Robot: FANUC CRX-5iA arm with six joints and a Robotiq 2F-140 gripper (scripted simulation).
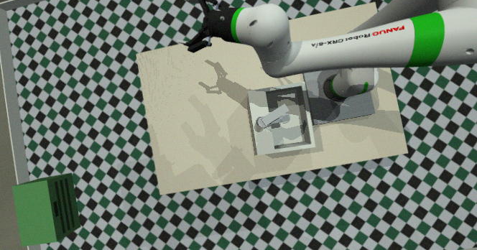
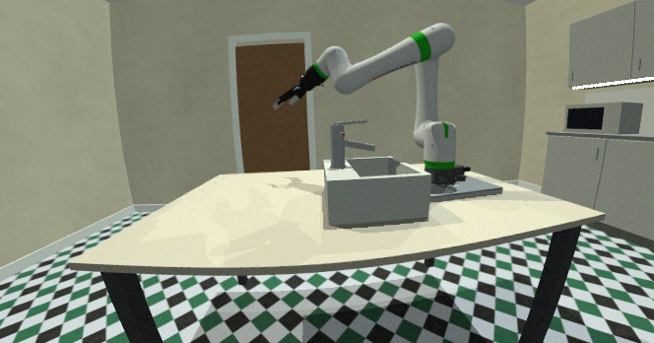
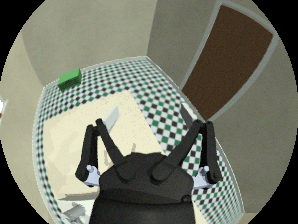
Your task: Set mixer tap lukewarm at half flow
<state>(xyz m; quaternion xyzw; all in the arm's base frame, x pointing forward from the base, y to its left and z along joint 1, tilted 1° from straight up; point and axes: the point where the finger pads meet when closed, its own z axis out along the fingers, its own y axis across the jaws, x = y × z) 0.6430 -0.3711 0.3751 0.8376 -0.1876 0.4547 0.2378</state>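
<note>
The grey mixer tap (image 2: 340, 144) stands at the left rim of the grey sink (image 2: 376, 191) on the table. Its lever (image 2: 351, 122) lies flat and low, turned to one side of the spout (image 2: 360, 145), toward the back of the sink. From above, the tap (image 1: 273, 122) shows inside the sink (image 1: 281, 118). No red or blue dot is visible. My gripper (image 2: 286, 100) is open and empty, held high in the air well to the left of and above the tap. It hangs over the table's far edge in the overhead view (image 1: 199, 22). In the wrist view its fingers are spread wide with nothing between them.
The robot base (image 2: 440, 169) stands on a grey plate (image 1: 339, 100) right behind the sink. A green box (image 1: 44, 209) sits on the floor far off. A brown door (image 2: 271, 107) is in the back wall and a counter with a microwave (image 2: 603, 117) stands at the right.
</note>
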